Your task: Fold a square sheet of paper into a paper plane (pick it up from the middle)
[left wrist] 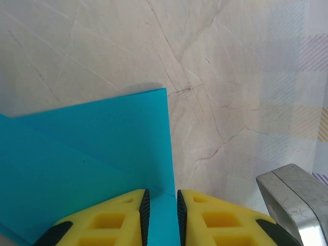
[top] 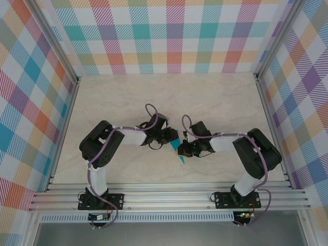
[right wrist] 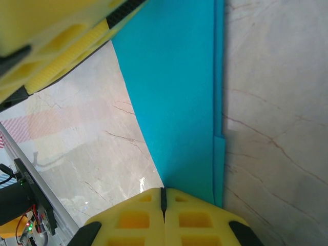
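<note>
Right gripper (right wrist: 164, 205), fingers pressed flat together, pinches the lower end of the teal paper (right wrist: 174, 102). From that grip the paper rises toward 12 o'clock in the right wrist view, widening as it goes. A second layer shows as a narrow strip along its 3 o'clock edge. The left gripper's yellow finger crosses the corner at 10 o'clock, over the marbled table (right wrist: 277, 128), and a metal rail (right wrist: 25, 189) runs at 8 o'clock. In the left wrist view, the left gripper (left wrist: 161, 218) stands with its jaws narrowly apart. The paper (left wrist: 92, 159) shows in the slot between them, but whether the pads bite on it cannot be told. From there the paper spreads toward 10 o'clock, with a diagonal crease crossing it and a straight edge running up to 12 o'clock. A grey metal bracket (left wrist: 287, 202) sits at 4 o'clock. From above, the two arms meet near the middle of the table (top: 154, 97). The folded paper (top: 178, 148) lies between them, with its point toward 6 o'clock. The left gripper (top: 168, 137) is at its 10 o'clock and the right gripper (top: 185, 148) at its 3 o'clock.
</note>
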Controlling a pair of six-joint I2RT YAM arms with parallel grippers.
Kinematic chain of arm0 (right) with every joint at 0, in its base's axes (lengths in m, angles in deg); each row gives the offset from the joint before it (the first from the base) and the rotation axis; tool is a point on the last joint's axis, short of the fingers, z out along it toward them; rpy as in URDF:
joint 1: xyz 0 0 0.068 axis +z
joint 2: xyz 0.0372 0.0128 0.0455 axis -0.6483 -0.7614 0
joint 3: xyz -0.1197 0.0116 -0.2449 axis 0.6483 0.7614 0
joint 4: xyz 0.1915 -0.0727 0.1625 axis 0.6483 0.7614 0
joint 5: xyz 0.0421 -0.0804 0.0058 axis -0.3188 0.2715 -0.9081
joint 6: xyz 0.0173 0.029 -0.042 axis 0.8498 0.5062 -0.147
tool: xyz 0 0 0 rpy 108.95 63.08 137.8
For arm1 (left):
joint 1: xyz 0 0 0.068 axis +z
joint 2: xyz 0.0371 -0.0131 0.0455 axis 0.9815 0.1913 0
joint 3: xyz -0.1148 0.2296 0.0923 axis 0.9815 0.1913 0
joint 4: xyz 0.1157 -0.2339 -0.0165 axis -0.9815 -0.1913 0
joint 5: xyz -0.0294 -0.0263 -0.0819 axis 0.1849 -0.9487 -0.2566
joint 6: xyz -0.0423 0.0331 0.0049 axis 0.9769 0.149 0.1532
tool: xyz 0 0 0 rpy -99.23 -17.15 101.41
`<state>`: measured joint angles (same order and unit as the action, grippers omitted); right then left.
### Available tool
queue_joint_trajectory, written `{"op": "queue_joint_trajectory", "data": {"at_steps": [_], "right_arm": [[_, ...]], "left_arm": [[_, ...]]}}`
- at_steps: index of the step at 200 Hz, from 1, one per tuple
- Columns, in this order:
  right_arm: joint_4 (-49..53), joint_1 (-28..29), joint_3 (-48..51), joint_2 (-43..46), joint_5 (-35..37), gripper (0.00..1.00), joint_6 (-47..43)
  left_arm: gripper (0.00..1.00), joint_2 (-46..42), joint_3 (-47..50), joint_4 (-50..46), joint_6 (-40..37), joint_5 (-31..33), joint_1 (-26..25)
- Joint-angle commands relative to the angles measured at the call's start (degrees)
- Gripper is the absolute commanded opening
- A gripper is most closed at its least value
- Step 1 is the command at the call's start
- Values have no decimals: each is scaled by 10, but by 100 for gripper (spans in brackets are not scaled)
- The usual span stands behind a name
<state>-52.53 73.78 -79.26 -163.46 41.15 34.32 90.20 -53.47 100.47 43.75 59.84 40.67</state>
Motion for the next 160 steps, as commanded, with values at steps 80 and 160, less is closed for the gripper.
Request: {"op": "queue_joint_trajectory", "data": {"at_steps": [80,160], "right_arm": [[87,5,15,-37,8,1,-34],[87,5,6,-47,0,1,-35]], "left_arm": [[27,46,-3,-11,-112,-26,90],[30,63,-43,-45,-135,-54,141]]}}
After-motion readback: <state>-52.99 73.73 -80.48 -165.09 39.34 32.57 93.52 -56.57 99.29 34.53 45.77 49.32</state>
